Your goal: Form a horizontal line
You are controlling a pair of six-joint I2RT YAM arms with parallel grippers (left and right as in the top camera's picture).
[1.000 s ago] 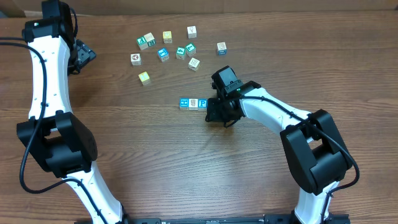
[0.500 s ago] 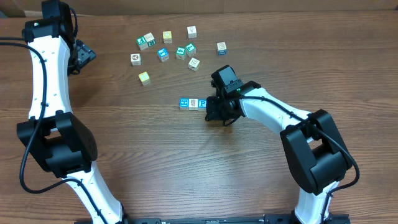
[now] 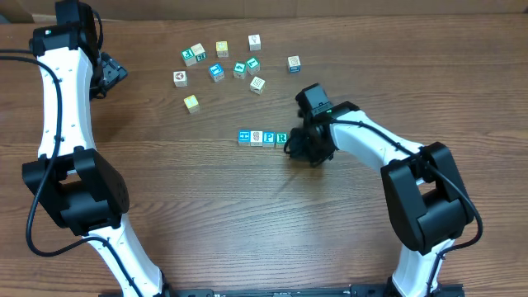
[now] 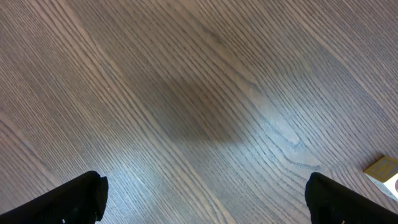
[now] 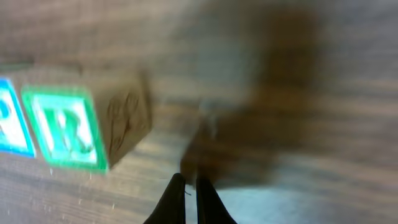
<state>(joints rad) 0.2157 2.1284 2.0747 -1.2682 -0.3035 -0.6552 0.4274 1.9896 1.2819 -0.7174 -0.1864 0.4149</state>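
Four small cubes form a straight row (image 3: 262, 137) in the middle of the table. From left to right their top faces are blue, white with a grey picture, a blue letter (image 5: 7, 124), and a green R (image 3: 281, 137) (image 5: 65, 130). My right gripper (image 3: 294, 152) (image 5: 191, 183) is shut, with nothing between its fingers. It hovers just right of the green-letter cube and does not touch it. My left gripper (image 3: 114, 73) (image 4: 208, 199) hangs open over bare wood at the far left.
Several loose cubes (image 3: 223, 62) lie scattered behind the row, with one yellow cube (image 3: 191, 102) nearest to it. The corner of a pale cube (image 4: 385, 174) shows at the right edge of the left wrist view.
My right gripper has drawn back to the right, away from the row's right end. That uncovers the green-letter cube as the fourth in line. The left arm has not moved.
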